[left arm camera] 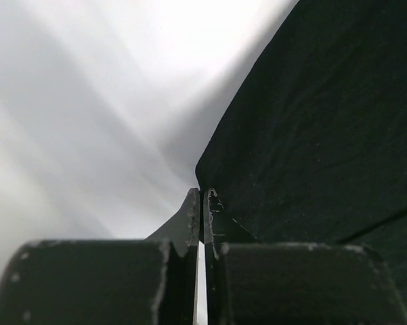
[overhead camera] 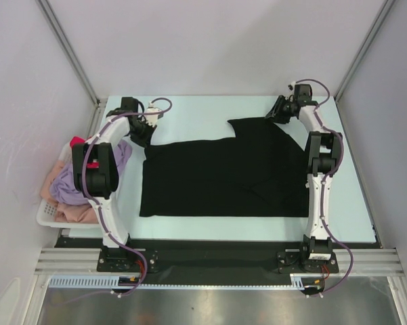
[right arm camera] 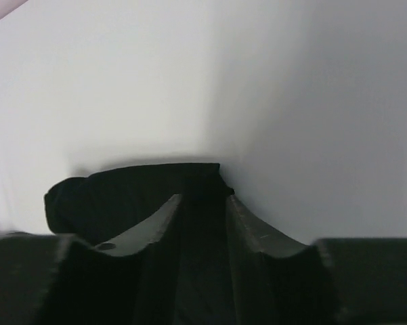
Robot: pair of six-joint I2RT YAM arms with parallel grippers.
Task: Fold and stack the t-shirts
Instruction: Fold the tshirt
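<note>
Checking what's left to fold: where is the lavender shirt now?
Top view, far left: the lavender shirt lies heaped in the white basket beside the table, on top of the pink shirt.

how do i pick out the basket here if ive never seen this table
Start at the pale blue table with the big black shirt spread on it. Off its left edge, beside the left arm, sits the basket: white plastic lattice, the only container, heaped with lavender and pink cloth.
</note>
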